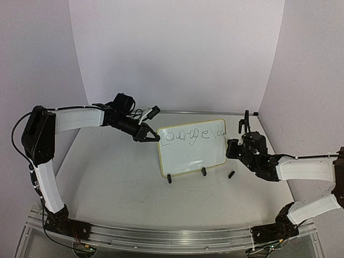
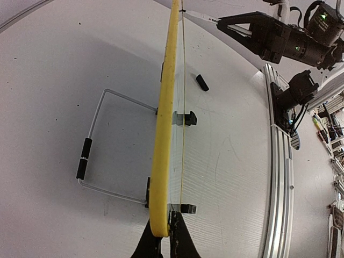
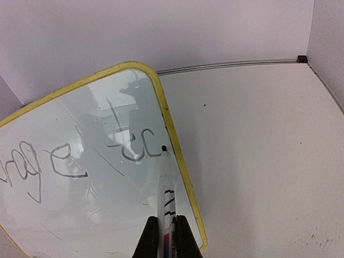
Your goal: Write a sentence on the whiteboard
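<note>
Top external view: a small rectangular glossy white whiteboard (image 1: 196,158) with rounded corners and a thin yellow rim stands about mid-way across the pale grey bench (image 1: 118,183). It rests on two small black clip feet (image 1: 170,179) and its writing face is turned toward the near edge. A thin dark handwritten sentence (image 1: 191,135) runs in a single line along the top of that face and reads roughly "courage to". The surface below the line shows reflections and a few short thin stray marks.

The white-and-black left arm (image 1: 80,119) reaches in from the left, and the left jaws are closed on the board's upper left corner. Left wrist view: the board is seen edge-on, with the yellow rim pinched between the two dark fingers at the bottom of the picture. A thin bent metal wire stand (image 2: 97,145) with two black sleeves extends from the board's back face over the bench.

The white-and-black right arm (image 1: 306,167) comes in from the right. Right wrist view: the right jaws pinch a slim white-barrelled marker pen (image 3: 167,199). Its dark tip touches the writing face just inside the right rim, at the end of the last letter.

A small black cylindrical piece (image 1: 232,174) lies on the bench, just right of the board's right foot and apart from it, near the right arm. Whether it is the pen's cap cannot be told.
</note>
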You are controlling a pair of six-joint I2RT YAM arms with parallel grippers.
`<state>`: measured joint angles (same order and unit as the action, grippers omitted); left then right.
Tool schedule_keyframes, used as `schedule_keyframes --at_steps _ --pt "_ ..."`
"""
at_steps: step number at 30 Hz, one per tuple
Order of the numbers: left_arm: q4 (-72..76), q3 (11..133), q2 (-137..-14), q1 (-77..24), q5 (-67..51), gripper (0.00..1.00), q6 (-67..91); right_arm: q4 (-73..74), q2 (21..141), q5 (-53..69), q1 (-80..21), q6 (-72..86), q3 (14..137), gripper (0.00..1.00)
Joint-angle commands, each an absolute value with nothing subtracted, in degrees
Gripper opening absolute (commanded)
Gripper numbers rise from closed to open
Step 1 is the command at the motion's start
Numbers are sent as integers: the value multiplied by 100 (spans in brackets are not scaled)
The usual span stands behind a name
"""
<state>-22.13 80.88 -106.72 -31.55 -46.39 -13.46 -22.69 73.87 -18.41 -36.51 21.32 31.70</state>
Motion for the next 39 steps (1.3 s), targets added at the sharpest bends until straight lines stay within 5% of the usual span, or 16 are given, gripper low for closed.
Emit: schedule_keyframes --at_steps 1,16,30,39 --pt "-2303 8130 -10756 -3155 -3917 0 -1881 -2311 7450 -1912 -3630 1942 3529 0" --pt "-2310 8135 -10754 -3154 -3911 0 -1875 -2318 7558 -1611 -3630 2028 3462 0" --pt "-2254 8112 -10693 -3158 -3914 0 -1823 -1222 5777 -827 -3706 2167 3496 0" --pt "-2250 8112 -10691 -3155 -3946 0 -1798 -1234 6043 -751 -4933 2297 3647 0"
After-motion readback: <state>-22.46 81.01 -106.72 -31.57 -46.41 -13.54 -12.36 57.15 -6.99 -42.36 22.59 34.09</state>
